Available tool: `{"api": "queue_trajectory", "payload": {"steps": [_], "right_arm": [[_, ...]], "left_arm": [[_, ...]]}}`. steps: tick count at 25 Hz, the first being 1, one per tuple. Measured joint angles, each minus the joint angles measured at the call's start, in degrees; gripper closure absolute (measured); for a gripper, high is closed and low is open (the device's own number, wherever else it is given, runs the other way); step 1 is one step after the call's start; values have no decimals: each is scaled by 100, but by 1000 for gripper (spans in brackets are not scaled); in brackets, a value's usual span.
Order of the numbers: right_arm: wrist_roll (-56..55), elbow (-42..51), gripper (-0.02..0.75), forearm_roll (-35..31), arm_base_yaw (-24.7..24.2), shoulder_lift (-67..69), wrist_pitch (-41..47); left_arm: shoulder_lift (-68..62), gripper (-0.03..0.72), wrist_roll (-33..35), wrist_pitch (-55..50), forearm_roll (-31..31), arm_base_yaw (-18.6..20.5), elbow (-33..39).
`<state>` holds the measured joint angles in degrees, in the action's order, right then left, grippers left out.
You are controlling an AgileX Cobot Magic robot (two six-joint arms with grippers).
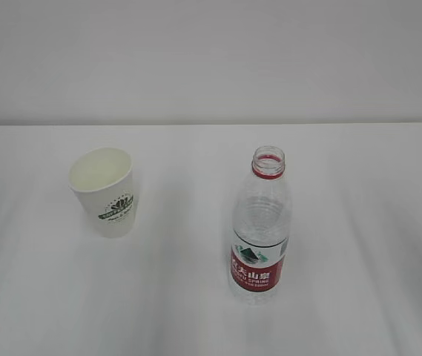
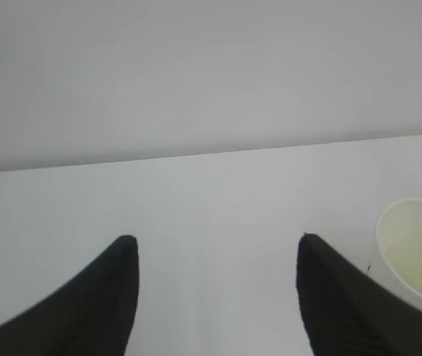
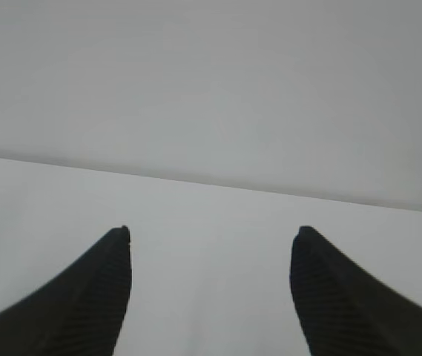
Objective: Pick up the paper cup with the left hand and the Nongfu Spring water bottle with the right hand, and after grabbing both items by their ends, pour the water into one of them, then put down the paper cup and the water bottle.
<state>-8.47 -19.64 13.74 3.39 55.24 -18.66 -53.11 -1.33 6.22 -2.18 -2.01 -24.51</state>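
Both hands (image 2: pixel 214 252) (image 3: pixel 211 245) hover spread wide, holding nothing.

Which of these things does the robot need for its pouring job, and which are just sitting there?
Needed for the job:
- paper cup, upright on the left
- Nongfu Spring water bottle, upright, no cap
- left hand, open, cup off to its right
- right hand, open, nothing between its fingers

Just there:
- white table
- plain wall behind it
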Motion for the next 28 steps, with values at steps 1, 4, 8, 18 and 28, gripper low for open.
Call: {"api": "queue_trajectory", "payload": {"steps": [1, 4, 8, 18, 28], "right_arm": [[-54, 73, 232, 44, 0, 39, -138], [-124, 375, 233, 71, 0, 197, -564], [-203, 686, 233, 141, 0, 425, -932], [-329, 1326, 233, 409, 0, 979, -1660], [-270, 1989, 233, 427, 0, 1767, -2793]], "left_arm": [[-64, 202, 0, 110, 35, -40, 83], [-256, 202, 0, 623, 218, -267, 408], [-586, 202, 0, 1175, 218, -722, 762], [-1574, 202, -11, 2249, 495, -1058, 1448], [-2235, 202, -352, 3453, 508, -1110, 2167]]}}
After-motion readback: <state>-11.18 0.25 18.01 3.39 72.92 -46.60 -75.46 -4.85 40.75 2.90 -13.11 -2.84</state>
